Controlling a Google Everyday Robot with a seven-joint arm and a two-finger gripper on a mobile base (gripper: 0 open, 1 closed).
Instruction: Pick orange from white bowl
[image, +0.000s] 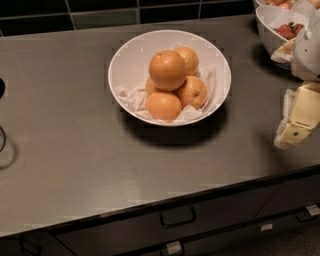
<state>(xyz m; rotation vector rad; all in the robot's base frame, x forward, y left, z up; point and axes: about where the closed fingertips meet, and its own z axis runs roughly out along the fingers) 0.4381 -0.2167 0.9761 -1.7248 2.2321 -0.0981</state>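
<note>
Grey, dull-shining metal makes up the counter (65, 150), and the white bowl (125, 60) sits on it a little toward 12 o'clock from the middle. Crumpled white paper (131, 96) lines the bowl. The orange (167, 70) lies on top of the pile inside, the biggest and roundest fruit there, with smooth glossy skin. Smaller oranges crowd around it: one at its 1 o'clock (190, 57), one at its 5 o'clock (192, 92), one at its 6 o'clock (163, 106), and a sliver of another at 8 o'clock (mostly hidden).

The gripper (286, 141) hangs at the bowl's 3 o'clock, well apart from the rim, near the right edge of the view. Its cream-coloured body slants down toward 7 o'clock above the counter. Whether it is spread or closed cannot be told from this angle; nothing shows in its grasp.

At 2 o'clock from the white bowl, in the far corner, stands a second bowl (267, 35) with red food inside. Dark tiles (100, 15) run along the counter's 12 o'clock side, and a drawer with a dark handle (177, 218) lies at 6 o'clock.
</note>
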